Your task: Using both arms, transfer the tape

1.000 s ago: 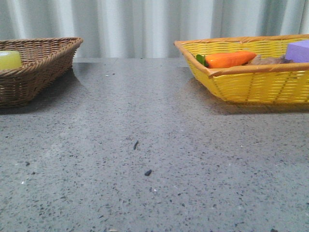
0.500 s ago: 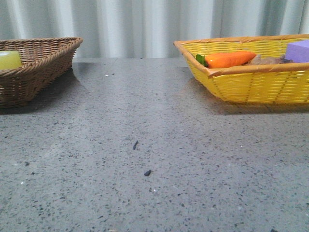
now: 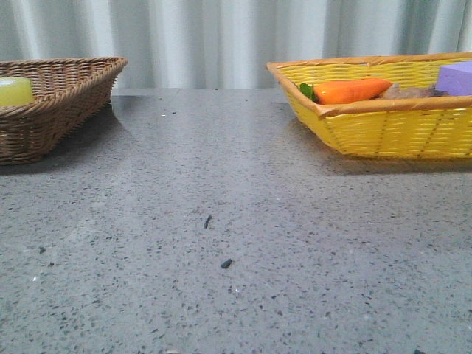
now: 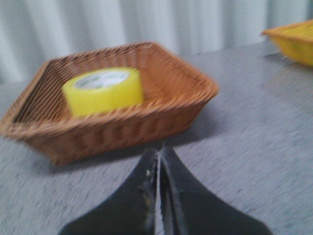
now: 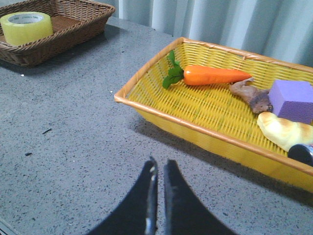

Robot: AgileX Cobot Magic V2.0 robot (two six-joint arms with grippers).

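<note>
1. The tape (image 4: pixel 103 90) lies flat in the brown basket (image 4: pixel 161 105), core axis vertical, ahead of my left hand (image 4: pixel 159 169).
2. Left hand is nearer; my right hand (image 5: pixel 158 183) faces the yellow basket (image 5: pixel 195 128).
3. Both hands are clenched, holding nothing, above the worktop (image 3: pixel 236 221).

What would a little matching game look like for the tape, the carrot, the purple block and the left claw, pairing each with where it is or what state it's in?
Things:
1. tape
2. carrot
3. purple block
4. left gripper

Places or states:
A. lying in the yellow basket, green leaves at one end
B. shut, holding nothing
C. lying flat in the brown basket
D. in the yellow basket, beside a pale bread-like piece

Pairs: 1-C, 2-A, 3-D, 4-B
</note>
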